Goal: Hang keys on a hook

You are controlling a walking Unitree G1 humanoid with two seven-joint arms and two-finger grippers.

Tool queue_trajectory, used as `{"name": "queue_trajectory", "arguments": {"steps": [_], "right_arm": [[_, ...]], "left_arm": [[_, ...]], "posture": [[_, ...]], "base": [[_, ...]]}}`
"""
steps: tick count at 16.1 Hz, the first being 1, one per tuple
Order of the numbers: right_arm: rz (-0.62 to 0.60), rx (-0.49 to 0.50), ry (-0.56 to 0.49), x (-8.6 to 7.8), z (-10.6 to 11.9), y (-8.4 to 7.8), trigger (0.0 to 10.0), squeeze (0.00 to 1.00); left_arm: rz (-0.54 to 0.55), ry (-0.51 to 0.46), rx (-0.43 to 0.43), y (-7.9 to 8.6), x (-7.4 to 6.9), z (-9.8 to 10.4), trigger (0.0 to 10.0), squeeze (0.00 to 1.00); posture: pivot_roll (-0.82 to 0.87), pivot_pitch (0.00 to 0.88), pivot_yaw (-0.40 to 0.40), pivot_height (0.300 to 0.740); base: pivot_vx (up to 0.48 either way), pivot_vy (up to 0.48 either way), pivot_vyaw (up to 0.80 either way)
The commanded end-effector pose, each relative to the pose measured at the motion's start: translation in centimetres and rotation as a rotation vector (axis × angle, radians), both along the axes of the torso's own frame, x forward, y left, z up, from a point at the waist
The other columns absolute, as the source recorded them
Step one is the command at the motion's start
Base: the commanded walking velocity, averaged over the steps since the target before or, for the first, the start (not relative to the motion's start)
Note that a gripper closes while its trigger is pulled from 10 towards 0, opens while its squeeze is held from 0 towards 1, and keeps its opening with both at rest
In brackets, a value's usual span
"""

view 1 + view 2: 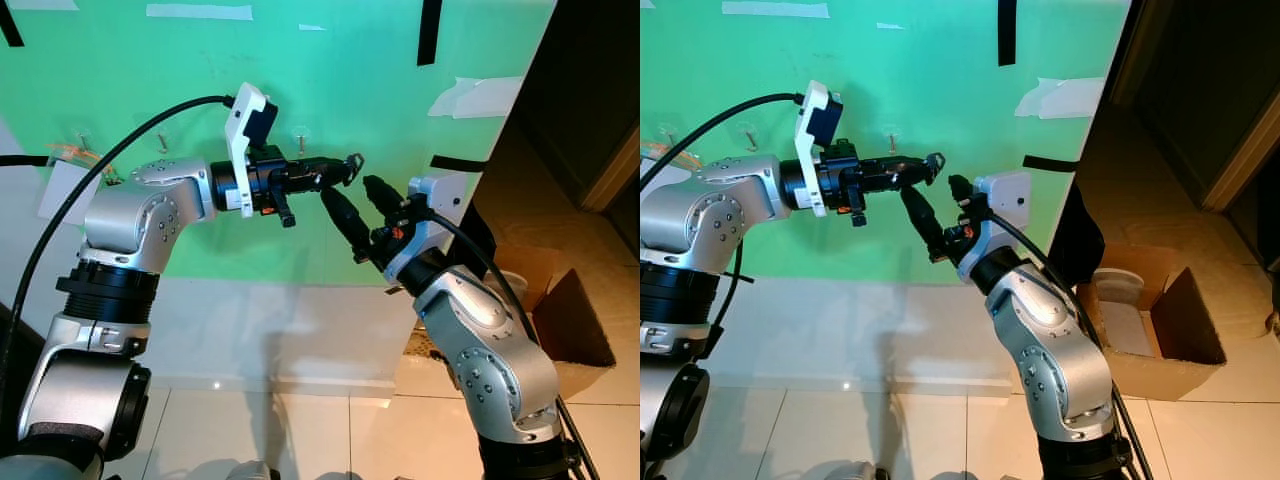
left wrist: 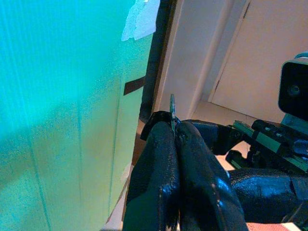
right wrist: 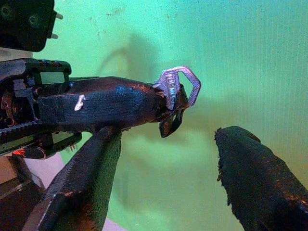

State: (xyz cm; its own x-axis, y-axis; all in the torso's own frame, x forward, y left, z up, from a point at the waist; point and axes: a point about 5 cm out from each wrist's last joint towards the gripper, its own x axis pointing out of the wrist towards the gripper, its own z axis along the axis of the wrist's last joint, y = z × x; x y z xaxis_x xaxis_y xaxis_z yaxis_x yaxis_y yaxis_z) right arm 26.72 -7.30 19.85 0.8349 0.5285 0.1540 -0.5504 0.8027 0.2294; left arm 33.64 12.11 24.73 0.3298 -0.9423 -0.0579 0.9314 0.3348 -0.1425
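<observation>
The left claw (image 1: 340, 173) pinches the key (image 3: 177, 86), head protruding toward the wide-open right claw (image 1: 358, 198) just beside it.

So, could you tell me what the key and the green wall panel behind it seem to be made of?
The key, pinched in the left gripper, looks like bare silvery metal: it glints, and raised lettering shows on its head. The green wall panel looks like matte corrugated plastic or board, going by faint vertical ribbing in the left wrist view; which one is unclear.
</observation>
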Motion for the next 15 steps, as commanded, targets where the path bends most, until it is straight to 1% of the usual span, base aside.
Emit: {"name": "queue_trajectory", "arguments": {"steps": [1,2,3,4,5,6,15], "right_arm": [[-0.037,0.025,-0.016,0.42,0.75,-0.49,9.3,0.00],[-0.046,0.031,-0.017,0.47,0.78,-0.59,5.3,0.00],[-0.048,0.033,-0.018,0.51,0.80,-0.62,3.6,0.00],[-0.050,0.037,-0.023,0.56,0.85,-0.66,1.1,0.00],[-0.050,0.037,-0.024,0.56,0.85,-0.66,0.2,0.00],[-0.049,0.040,-0.032,0.57,0.92,-0.68,0.0,0.00],[-0.065,0.045,-0.042,0.60,0.98,-0.95,0.0,0.00]], "left_arm": [[-0.036,0.001,0.007,-0.28,-0.34,0.10,10.0,0.00],[-0.039,0.002,0.008,-0.25,-0.38,0.08,10.0,0.00],[-0.039,0.003,0.008,-0.23,-0.37,0.07,10.0,0.00],[-0.039,0.003,0.009,-0.19,-0.36,0.07,10.0,0.00],[-0.039,0.003,0.009,-0.19,-0.36,0.07,10.0,0.00],[-0.038,0.004,0.009,-0.13,-0.36,0.06,10.0,0.00],[-0.035,0.001,0.012,0.06,-0.29,0.11,10.0,0.00]], "posture": [[0.02,0.000,0.015,0.740],[0.02,0.000,0.015,0.740],[0.02,0.000,0.014,0.740],[0.02,0.000,0.014,0.740],[0.02,0.000,0.014,0.740],[0.02,0.000,0.014,0.740],[0.02,0.000,0.016,0.740]], "base": [[0.000,0.000,0.00],[0.000,0.000,0.00],[0.000,0.000,0.00],[0.000,0.000,0.00],[0.000,0.000,0.00],[0.000,0.000,0.00],[0.000,0.000,0.00]]}}
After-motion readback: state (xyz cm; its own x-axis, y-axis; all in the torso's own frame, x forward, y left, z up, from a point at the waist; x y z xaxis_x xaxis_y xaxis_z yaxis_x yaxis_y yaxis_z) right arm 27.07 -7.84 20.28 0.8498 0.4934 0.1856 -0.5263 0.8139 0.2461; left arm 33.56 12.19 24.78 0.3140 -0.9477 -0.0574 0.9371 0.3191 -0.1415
